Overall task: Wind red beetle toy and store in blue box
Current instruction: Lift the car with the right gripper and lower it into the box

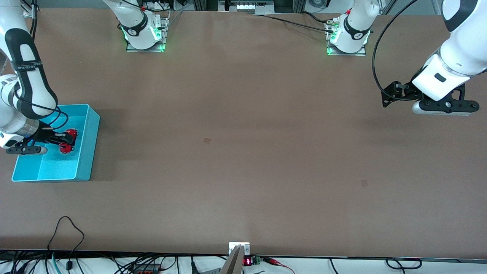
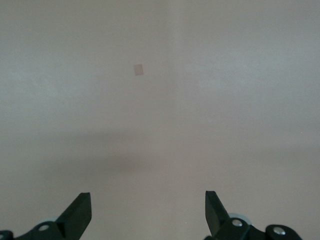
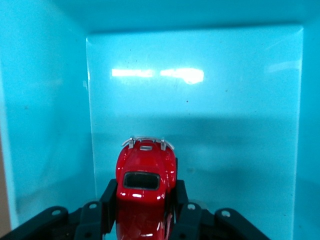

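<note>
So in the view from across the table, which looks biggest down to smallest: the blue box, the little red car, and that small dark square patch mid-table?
1. The blue box, by far.
2. The red car, held in the right gripper over the box.
3. The dark square patch, much smaller than the car.

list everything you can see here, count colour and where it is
red beetle toy: one, glossy red, clamped between the right gripper's fingers, inside the blue box
blue box: one, light blue, open top, at the right arm's end of the table
table: one, brown, under everything
small patches: two, darker brown, flat on the table, one near the middle, one toward the left arm's end and nearer the front camera
right gripper: one, black, shut on the toy, down in the box
left gripper: one, black, open, waiting over bare table at the left arm's end
</note>
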{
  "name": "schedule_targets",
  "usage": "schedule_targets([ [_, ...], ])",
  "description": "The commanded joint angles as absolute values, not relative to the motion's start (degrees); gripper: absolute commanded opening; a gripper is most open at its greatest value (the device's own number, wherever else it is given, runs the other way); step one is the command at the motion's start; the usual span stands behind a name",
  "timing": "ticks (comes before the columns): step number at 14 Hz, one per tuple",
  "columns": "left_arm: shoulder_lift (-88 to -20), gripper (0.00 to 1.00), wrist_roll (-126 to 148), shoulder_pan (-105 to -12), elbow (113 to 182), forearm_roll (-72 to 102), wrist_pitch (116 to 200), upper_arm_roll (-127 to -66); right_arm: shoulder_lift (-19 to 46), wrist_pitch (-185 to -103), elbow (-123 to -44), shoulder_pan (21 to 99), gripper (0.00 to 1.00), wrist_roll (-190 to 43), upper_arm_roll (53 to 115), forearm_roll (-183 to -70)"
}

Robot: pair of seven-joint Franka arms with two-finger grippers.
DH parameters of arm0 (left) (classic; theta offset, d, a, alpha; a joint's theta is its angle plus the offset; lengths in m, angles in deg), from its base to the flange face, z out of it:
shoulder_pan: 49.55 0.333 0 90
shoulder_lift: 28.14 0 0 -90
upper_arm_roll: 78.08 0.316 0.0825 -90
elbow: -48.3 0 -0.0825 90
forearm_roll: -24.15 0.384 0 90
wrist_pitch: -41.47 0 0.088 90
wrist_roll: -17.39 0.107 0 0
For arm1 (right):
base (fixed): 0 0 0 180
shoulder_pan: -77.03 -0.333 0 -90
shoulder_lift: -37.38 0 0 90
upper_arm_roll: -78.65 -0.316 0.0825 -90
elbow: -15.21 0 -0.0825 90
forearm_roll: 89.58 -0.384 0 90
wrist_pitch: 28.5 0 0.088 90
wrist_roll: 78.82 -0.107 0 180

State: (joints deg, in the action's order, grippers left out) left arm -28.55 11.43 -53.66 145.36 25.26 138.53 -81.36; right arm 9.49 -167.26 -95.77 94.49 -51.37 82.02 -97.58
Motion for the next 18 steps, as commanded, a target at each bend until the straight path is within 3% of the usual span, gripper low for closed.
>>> schedule_targets([
  [1,-28.0,1.0,12.1,-53.5,145.8,25.5,138.6,-81.5,6.5,-167.4,-93.5,94.9,0.08,-51.6,81.7,-97.4],
  [4,-28.0,1.0,12.3,-53.4,145.8,25.5,138.6,-81.5,4.2,-169.5,-92.9,95.3,0.23,-49.9,81.7,-97.0],
  [6,-28.0,1.0,12.4,-53.5,145.8,25.5,138.6,-81.3,3.1,-172.4,-92.9,96.2,0.42,-47.5,81.7,-97.9],
  [8,-28.0,1.0,12.4,-53.5,145.8,25.5,138.6,-81.4,3.2,-173.0,-92.8,96.8,0.76,-47.4,81.7,-97.9],
  [9,-28.0,1.0,12.5,-53.5,145.8,25.5,138.6,-81.3,3.6,-172.8,-92.8,96.4,1.0,-47.2,81.7,-97.8],
  [12,-28.0,1.0,12.6,-53.5,145.7,25.5,138.7,-81.3,7.0,-171.9,-92.8,96.0,1.0,-47.3,81.7,-97.5],
  [18,-29.1,1.0,12.6,-53.6,144.1,25.5,138.6,-81.2,17.0,-161.8,-91.3,92.9,1.0,-48.6,81.6,-97.5],
])
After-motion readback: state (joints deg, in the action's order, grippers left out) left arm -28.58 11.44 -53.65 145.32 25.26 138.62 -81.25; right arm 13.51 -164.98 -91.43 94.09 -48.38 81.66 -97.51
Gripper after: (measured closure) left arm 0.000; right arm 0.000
